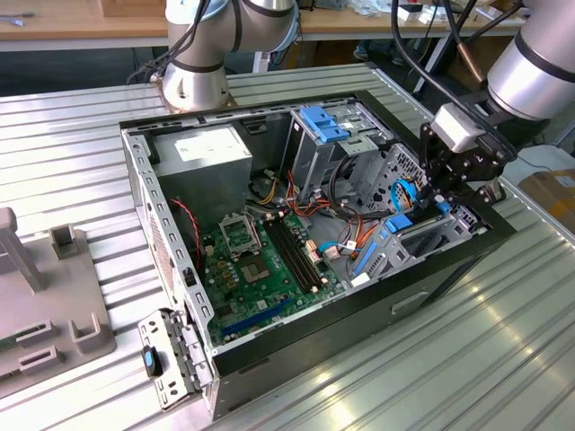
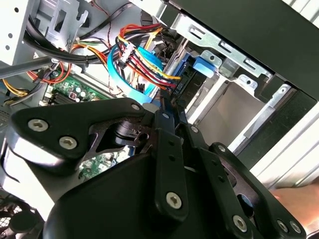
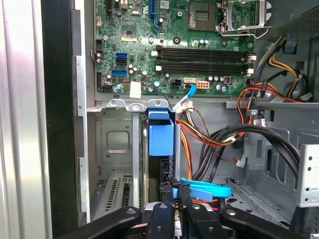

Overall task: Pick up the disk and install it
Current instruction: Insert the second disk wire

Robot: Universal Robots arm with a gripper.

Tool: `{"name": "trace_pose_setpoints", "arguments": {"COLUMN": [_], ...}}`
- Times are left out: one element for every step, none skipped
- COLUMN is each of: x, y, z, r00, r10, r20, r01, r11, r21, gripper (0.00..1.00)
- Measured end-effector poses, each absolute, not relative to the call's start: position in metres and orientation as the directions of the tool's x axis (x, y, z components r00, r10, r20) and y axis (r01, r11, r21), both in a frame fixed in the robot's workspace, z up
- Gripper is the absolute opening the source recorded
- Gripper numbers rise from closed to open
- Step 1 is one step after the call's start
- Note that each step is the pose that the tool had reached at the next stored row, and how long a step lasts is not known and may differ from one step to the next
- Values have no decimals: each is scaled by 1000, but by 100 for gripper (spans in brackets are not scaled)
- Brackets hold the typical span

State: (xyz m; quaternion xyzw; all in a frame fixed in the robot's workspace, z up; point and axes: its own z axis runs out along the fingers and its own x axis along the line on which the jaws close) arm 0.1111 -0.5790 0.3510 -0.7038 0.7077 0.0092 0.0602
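Robot gripper [image 1: 452, 184] sits over the drive bay at the exterior view's right of the open PC case [image 1: 171, 269], fingers closed on the disk [image 3: 161, 149], which stands edge-on w/ its blue frame in the bay slot. Best kept square to the rails, clear of the cables [image 3: 209, 134].

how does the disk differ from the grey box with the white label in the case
Size: the grey box is far larger than the disk. Pose: the grey box lies flat, label up; the disk stands on edge in a bay by the gripper. Colour: the disk has a blue frame; the grey box is bare metal. Both sit inside the open computer case.
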Motion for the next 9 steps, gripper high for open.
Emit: {"name": "trace_pose_setpoints", "arguments": {"x": [111, 111, 111, 111, 111, 111, 111, 111, 111], "y": [-579, -580, -580, -581, -581, -581, -582, -583, -583], "z": [351, 351, 351, 351, 351, 351, 351, 350, 350], "r00": [-2, -2, -2, -2, -2, -2, -2, -3, -3], "r10": [-995, -995, -995, -995, -995, -995, -995, -995, -995], "r20": [-98, -98, -98, -98, -98, -98, -98, -98, -98], "r01": [-997, -997, -997, -997, -997, -997, -997, -997, -997], "r11": [9, 9, 9, 9, 9, 10, 10, 10, 10], "r21": [-72, -72, -72, -72, -72, -72, -72, -72, -72], "gripper": [16, 16, 16, 16, 16, 16, 16, 16, 16]}}
